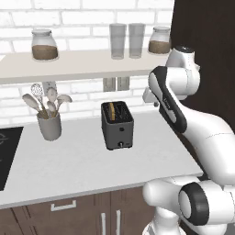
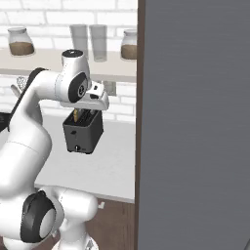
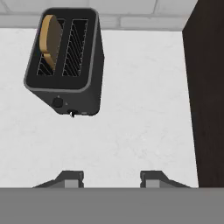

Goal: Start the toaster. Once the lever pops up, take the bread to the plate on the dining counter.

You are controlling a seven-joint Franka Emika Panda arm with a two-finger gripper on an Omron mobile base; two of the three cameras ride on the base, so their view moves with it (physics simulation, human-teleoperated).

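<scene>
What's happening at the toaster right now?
The gripper hangs open and empty above the counter, to the right of the toaster. The bread sits in the toaster's left slot, sticking up a little. Nothing is being touched at this moment.

Bread (image 2: 75, 116) stands in toaster (image 2: 83, 131) behind arm (image 2: 46, 90).

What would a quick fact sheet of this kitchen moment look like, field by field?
toaster: dark grey toaster stands on the white counter
bread: tan bread stands upright in the toaster's left slot, as the hand view shows it
other slot: empty
hand: hand hovers above the counter, apart from the toaster, fingers parted, holding nothing
nearby: grey utensil cup left of the toaster
shelf: jars and glasses
</scene>
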